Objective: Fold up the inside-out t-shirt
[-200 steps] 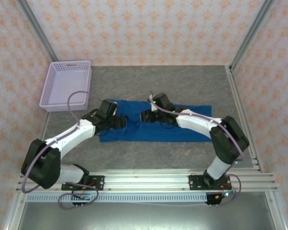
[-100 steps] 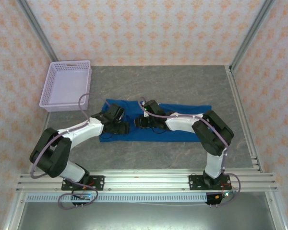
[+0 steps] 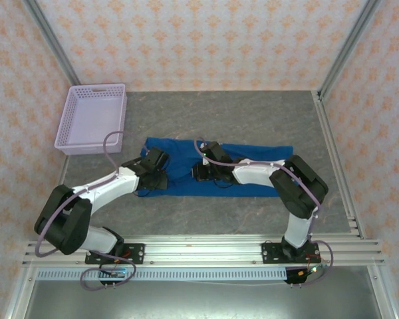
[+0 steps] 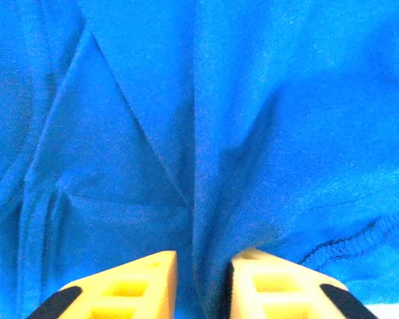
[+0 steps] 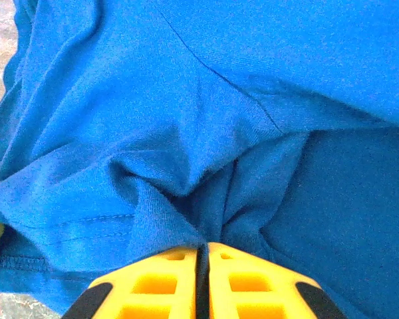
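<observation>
The inside-out t-shirt [image 3: 179,163] lies flattened as a long royal-blue band across the middle of the grey table. My left gripper [image 3: 161,178] presses down on its left part. In the left wrist view a raised ridge of the shirt [image 4: 206,199] fills the narrow gap of the left gripper [image 4: 203,266], lying between the yellow fingers [image 4: 146,279]. My right gripper [image 3: 198,173] sits on the shirt near its middle. In the right wrist view the right gripper [image 5: 203,256] is shut, with a puckered fold of the shirt [image 5: 186,199] nipped between its yellow fingertips [image 5: 166,266].
A lavender mesh basket [image 3: 93,119] stands at the back left of the table [image 3: 239,113], apart from the shirt. Metal frame posts and patterned walls bound the sides. The aluminium rail [image 3: 206,249] with both arm bases runs along the near edge.
Both arms came down onto the shirt, and the right gripper closed from open onto a fold of blue cloth, while the left is still closing. The left gripper shifted slightly toward the near edge.
</observation>
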Robot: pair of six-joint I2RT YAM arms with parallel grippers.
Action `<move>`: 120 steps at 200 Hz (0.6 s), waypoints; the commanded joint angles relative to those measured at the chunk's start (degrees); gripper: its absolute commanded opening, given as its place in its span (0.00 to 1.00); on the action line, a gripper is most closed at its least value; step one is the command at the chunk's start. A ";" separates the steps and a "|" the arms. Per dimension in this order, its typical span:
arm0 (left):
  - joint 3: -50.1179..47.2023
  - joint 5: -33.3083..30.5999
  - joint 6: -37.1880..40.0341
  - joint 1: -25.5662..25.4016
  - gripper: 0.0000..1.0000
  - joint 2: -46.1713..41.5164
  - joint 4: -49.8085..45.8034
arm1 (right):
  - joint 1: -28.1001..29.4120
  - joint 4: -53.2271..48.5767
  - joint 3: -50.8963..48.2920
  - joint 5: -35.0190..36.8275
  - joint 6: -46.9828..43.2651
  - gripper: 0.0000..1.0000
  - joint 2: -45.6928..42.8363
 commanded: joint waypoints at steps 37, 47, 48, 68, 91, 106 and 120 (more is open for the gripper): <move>-1.39 -3.79 -0.56 -0.15 0.11 -3.70 -5.35 | 0.15 -2.17 -1.78 -0.01 -0.48 0.10 -3.13; -1.48 -3.64 -0.89 -0.16 0.10 -4.63 -6.25 | 0.22 -3.30 -2.13 0.12 -0.55 0.11 -3.58; -1.50 -3.63 -0.89 -0.19 0.10 -4.78 -6.33 | 0.17 -3.37 -2.14 0.19 -0.56 0.11 -3.59; -2.15 -2.05 -1.56 -0.17 0.10 -7.14 -7.65 | 0.22 -5.17 -3.00 -0.16 -0.64 0.15 -4.49; -1.75 -1.06 -2.76 -0.21 0.25 -9.60 -10.22 | 0.22 -8.75 -3.34 -1.23 -2.15 0.25 -6.25; -1.36 -3.09 -2.75 -0.14 0.43 -12.28 -10.77 | 0.22 -10.22 -2.92 -1.47 -4.25 0.33 -8.34; -0.77 -4.96 -2.38 0.66 0.49 -13.76 -10.22 | 0.22 -9.65 -1.86 -2.15 -5.51 0.38 -9.16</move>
